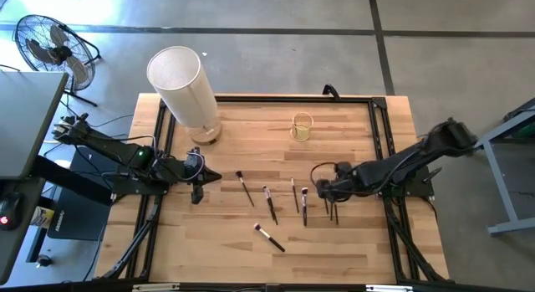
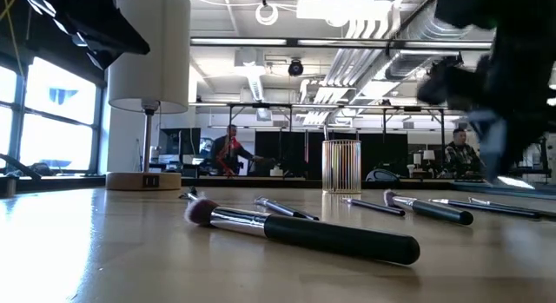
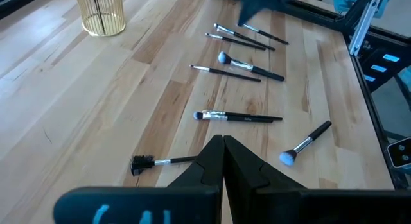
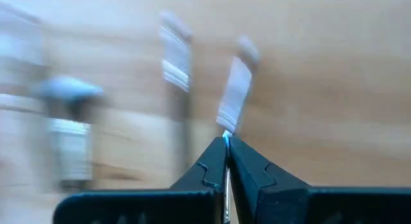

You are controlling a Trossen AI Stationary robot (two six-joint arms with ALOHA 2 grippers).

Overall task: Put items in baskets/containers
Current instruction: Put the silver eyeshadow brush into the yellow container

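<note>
Several thin dark-handled makeup brushes point(image 1: 270, 203) lie flat on the wooden table, mid-table toward its near edge; they also show in the left wrist view point(image 3: 237, 116) and the low view point(image 2: 304, 231). The small yellowish see-through cup point(image 1: 302, 126) stands upright nearer the far edge point(image 2: 340, 166) point(image 3: 101, 15). My left gripper point(image 1: 197, 194) point(image 3: 223, 139) is shut and holds nothing, to the left of the brushes. My right gripper point(image 1: 321, 191) point(image 4: 226, 138) is shut, low over the rightmost brushes point(image 1: 332, 210). My right gripper's shut fingertips point(image 4: 218, 153) point down at the table, right at the handle side of one brush's silver ferrule point(image 4: 232, 99). I cannot tell whether the fingertips touch that brush, or whether it is still on the wood.
A tall white cylinder on a wooden base point(image 1: 184, 87) point(image 2: 148, 51) stands at the table's far left corner. Black rails point(image 1: 380, 125) frame the table. Bare wood lies between the cup and the brushes. People point(image 2: 228, 151) show in the room beyond.
</note>
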